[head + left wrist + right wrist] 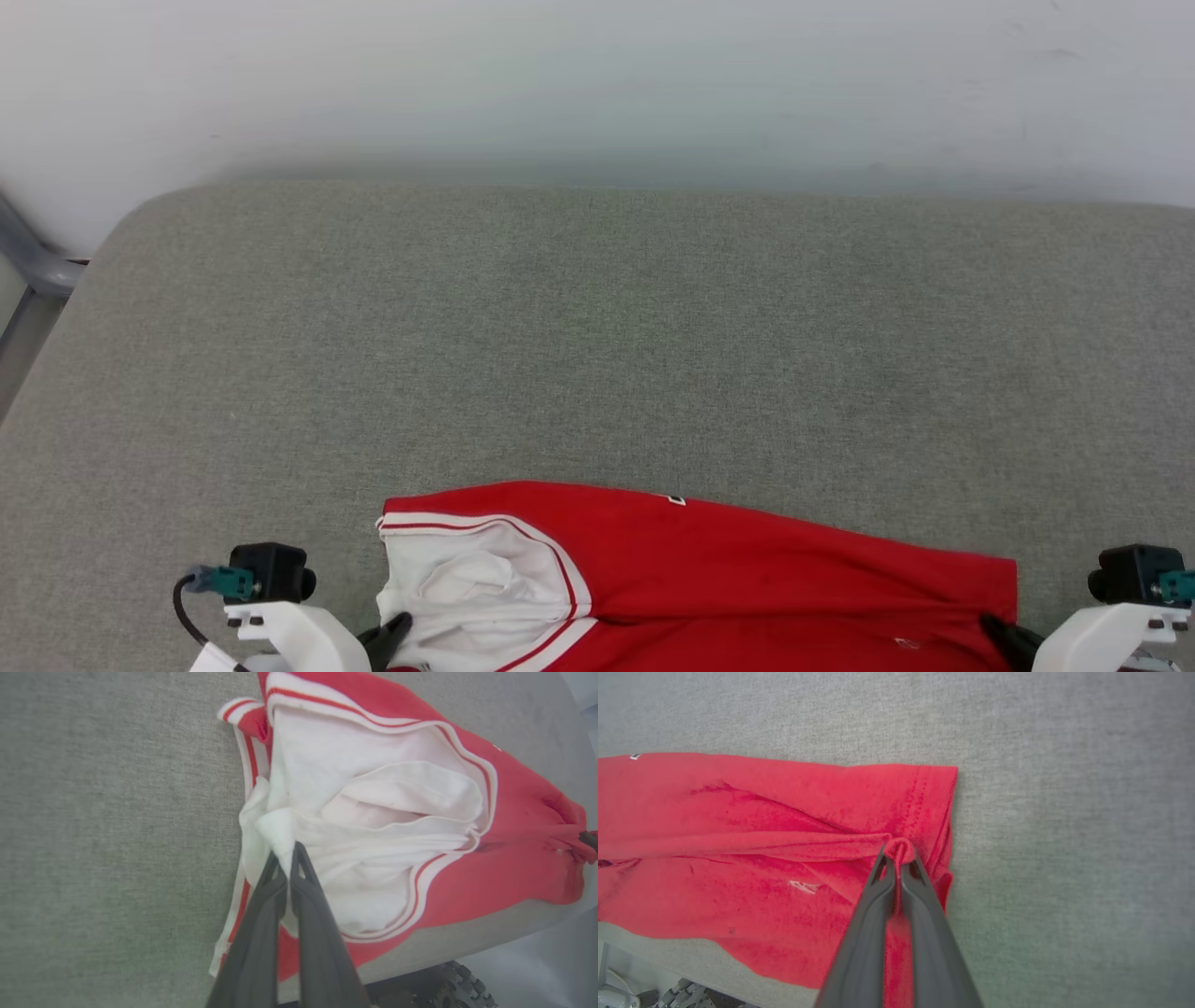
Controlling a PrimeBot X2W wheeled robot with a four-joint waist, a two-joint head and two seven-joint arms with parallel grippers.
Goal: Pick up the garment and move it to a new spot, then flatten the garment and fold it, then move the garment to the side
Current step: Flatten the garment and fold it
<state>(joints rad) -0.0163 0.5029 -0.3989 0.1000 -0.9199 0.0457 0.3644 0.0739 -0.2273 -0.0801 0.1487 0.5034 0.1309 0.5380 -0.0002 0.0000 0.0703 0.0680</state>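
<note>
L fingers (259, 933) pinch garment (747, 569) at white inner fabric, R fingers (866, 938) pinch red fold by hem.

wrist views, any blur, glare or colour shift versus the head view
Head view: soft even light, garment crisp, deep red. Left wrist view: its white panel glares, fingers blur low down. Right wrist view: red turns pinker, greenish shade on the pad.

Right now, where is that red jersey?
The red jersey lies at the near edge of the grey cushion, low in the head view, held at its white-lined end by the left gripper and at its hem by the right gripper.
</note>
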